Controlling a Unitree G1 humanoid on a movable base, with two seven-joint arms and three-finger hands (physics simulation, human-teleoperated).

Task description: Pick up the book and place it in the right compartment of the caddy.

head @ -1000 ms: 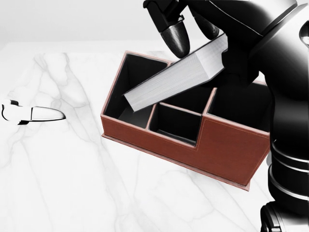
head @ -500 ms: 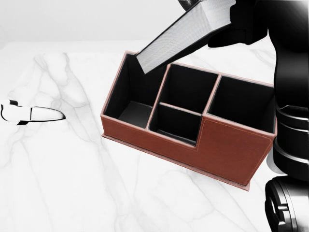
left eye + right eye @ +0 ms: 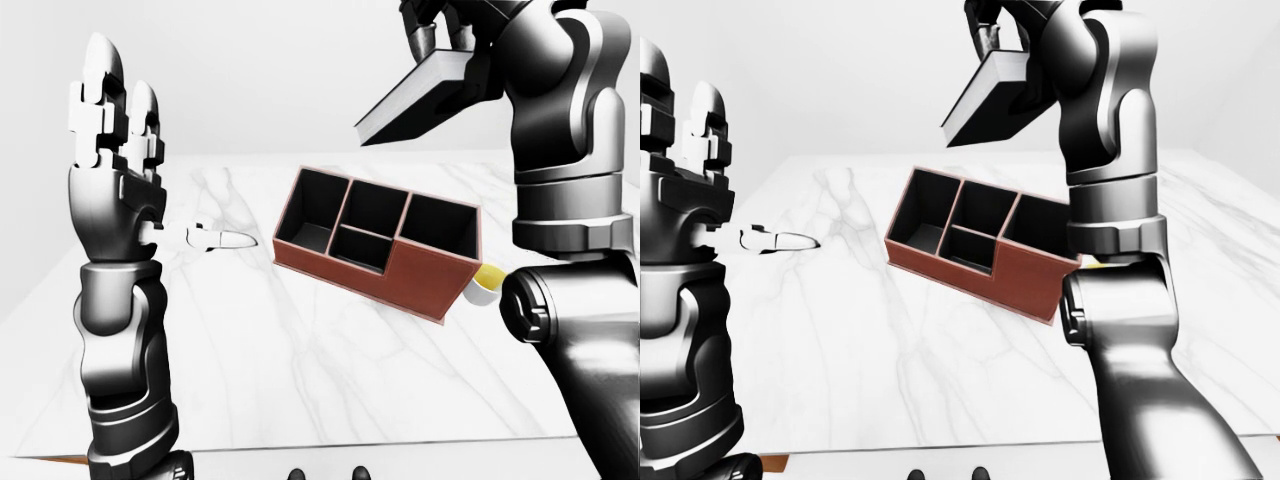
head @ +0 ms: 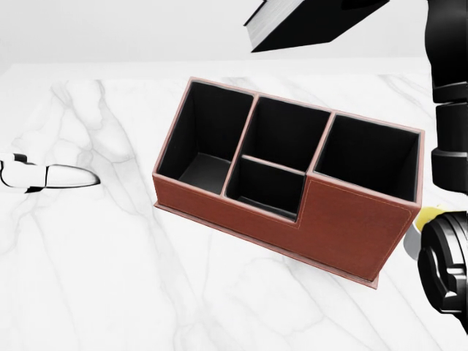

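Note:
The book (image 3: 408, 102), dark-covered with pale page edges, hangs tilted high above the caddy, its low end to the left. My right hand (image 3: 441, 38) is shut on its upper end near the top of the left-eye view. The brown caddy (image 4: 344, 228) with black compartments stands slanted on the marble table; its right compartment (image 4: 369, 157) holds nothing I can see. In the head view only the book's lower part (image 4: 307, 22) shows at the top edge. My left hand (image 3: 110, 110) is raised at the left, fingers straight and open, holding nothing.
The black-and-white shape left of the caddy is my left thumb. A yellow-and-white thing (image 3: 487, 281) sits just past the caddy's right end, beside my right arm. The table's near edge (image 3: 330, 445) runs along the bottom of the left-eye view.
My right arm has lifted the book up and away from the caddy's left compartments, from just over the rim to the top of the head view. The caddy has not moved.

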